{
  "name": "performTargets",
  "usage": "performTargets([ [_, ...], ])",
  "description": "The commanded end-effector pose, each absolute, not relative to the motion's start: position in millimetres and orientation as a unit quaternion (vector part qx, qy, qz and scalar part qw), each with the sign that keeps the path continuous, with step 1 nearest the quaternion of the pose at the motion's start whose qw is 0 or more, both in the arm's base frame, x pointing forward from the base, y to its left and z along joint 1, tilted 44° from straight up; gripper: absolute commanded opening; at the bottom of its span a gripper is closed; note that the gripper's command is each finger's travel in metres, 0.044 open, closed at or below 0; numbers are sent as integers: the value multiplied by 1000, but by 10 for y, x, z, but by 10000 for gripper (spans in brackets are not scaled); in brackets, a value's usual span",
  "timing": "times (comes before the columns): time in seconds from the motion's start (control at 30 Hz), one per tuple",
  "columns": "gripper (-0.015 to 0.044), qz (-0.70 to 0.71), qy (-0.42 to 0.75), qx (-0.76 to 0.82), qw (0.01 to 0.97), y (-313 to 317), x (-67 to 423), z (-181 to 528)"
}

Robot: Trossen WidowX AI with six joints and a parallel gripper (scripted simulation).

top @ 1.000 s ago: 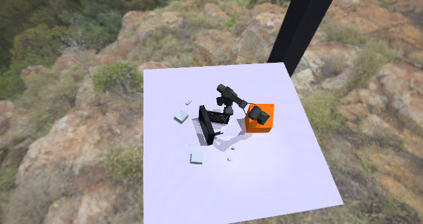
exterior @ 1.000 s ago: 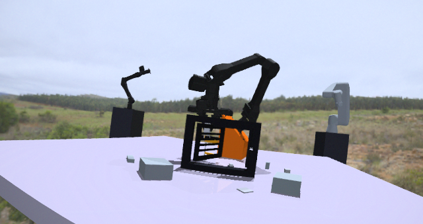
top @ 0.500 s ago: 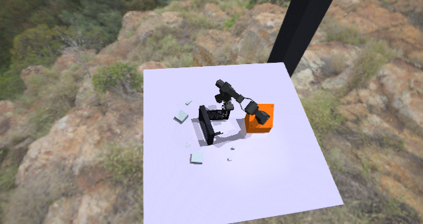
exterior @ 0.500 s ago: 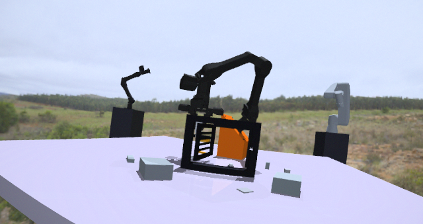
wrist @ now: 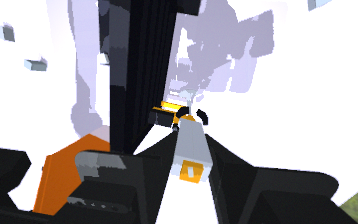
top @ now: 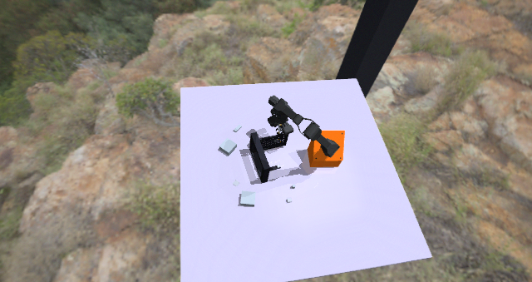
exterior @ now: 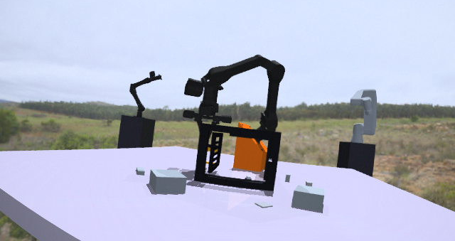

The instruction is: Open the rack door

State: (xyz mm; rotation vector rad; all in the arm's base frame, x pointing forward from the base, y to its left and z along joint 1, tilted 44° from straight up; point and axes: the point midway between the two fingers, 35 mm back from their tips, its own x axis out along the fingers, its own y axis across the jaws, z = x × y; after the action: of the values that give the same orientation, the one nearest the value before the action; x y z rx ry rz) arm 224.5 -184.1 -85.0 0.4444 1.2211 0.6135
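The black rack frame (top: 258,159) (exterior: 275,163) stands upright on the table. Its slatted door (top: 273,142) (exterior: 220,141) (wrist: 152,60) is swung far out toward the arm's side, roughly square to the frame; the exact angle is hard to read. The grey upright handle (wrist: 192,137) with yellow end parts is on the door's outer edge. My gripper (top: 284,130) (wrist: 189,135) is shut on the handle, one dark finger on each side, pointing down from above. In the exterior view the fingertips are hidden behind the frame. How far the handle is turned is hard to tell.
An orange block (top: 328,142) (exterior: 249,153) (wrist: 72,172) is at the arm's base. Two larger grey blocks (top: 228,146) (top: 248,198) and several small grey pieces lie around the frame. Dark pedestals (exterior: 136,131) (exterior: 356,157) with other arms stand beyond the table.
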Motion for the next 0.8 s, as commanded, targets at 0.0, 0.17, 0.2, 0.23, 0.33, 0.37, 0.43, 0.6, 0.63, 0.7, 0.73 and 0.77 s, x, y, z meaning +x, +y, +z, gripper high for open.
performTargets([
  [0.0,20,293,554,188,756,-1869,2262,-875],
  [0.17,20,293,554,188,756,-1869,2261,-875],
  [0.2,20,293,554,188,756,-1869,2261,-875],
  [0.23,20,293,554,188,756,-1869,2261,-875],
  [0.33,20,293,554,188,756,-1869,2261,-875],
  [0.37,20,293,554,188,756,-1869,2261,-875],
  [0.43,20,293,554,188,756,-1869,2261,-875],
  [0.6,152,293,554,188,756,-1869,2261,-875],
  [0.63,178,293,554,188,756,-1869,2261,-875],
  [0.7,230,293,554,188,756,-1869,2261,-875],
  [0.73,257,293,554,188,756,-1869,2261,-875],
  [0.77,283,293,554,188,756,-1869,2261,-875],
])
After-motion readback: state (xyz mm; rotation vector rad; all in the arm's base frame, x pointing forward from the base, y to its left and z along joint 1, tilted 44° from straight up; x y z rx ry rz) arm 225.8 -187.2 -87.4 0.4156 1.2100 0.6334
